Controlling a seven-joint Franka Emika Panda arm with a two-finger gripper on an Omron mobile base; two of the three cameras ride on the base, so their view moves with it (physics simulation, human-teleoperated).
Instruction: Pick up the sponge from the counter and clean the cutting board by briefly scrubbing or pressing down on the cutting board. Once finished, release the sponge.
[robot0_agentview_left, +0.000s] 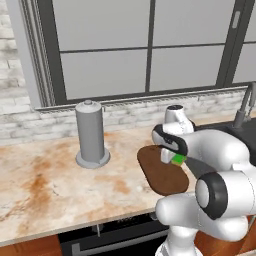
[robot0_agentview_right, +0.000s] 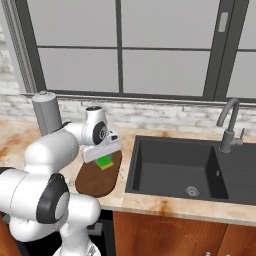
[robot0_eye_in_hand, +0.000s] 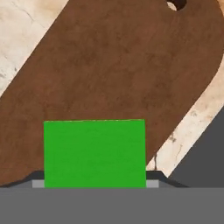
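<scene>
Over beige-pink marbled counter (robot0_agentview_left: 45, 185), two-finger gripper (robot0_eye_in_hand: 95, 183) clenching small green rectangular sponge (robot0_eye_in_hand: 94, 153) above dark brown wooden cutting board (robot0_eye_in_hand: 113, 74); risking slipping toward five o'clock edge.

I can read no text, label, brand, number or sign anywhere here: the sponge (robot0_eye_in_hand: 94, 153), the cutting board (robot0_eye_in_hand: 118, 74) and the counter (robot0_agentview_left: 45, 185) all carry plain, unmarked surfaces from my cameras.

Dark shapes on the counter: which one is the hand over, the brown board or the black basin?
The flat dark brown wooden cutting board. The hand holds the green sponge over it; the black sink basin lies beside it.
</scene>
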